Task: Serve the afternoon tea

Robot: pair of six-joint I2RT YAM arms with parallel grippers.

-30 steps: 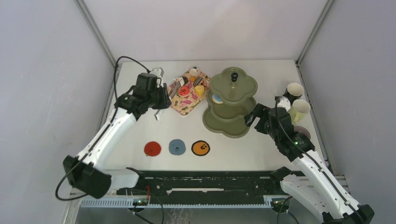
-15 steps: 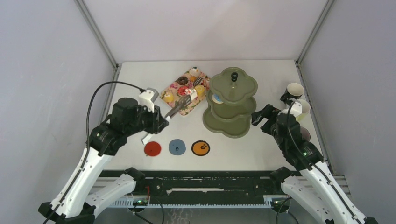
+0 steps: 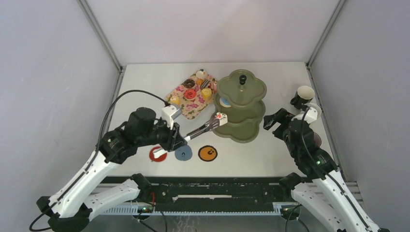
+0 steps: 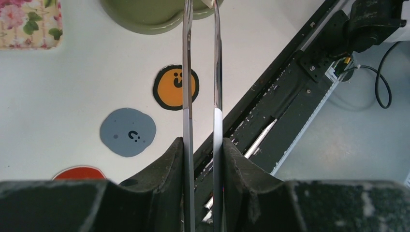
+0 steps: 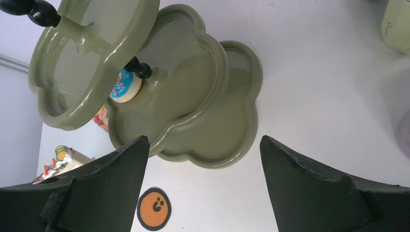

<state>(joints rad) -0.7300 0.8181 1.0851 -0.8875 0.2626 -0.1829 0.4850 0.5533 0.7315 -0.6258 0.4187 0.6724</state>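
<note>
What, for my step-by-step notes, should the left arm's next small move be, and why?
Probably ease the tongs a little farther forward, then lower. The left gripper is shut on the tongs, whose tips hold a cake slice just at the left edge of the stand, not clearly over a tier. The visible part of the lower tier is bare.

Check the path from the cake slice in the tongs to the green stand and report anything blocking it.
Nothing visible blocks it. The cake slice, pinched in the tongs, is at the left rim of the stand, and the bottom tier is bare. The blue-iced treat sits farther back on the middle tier.
</note>
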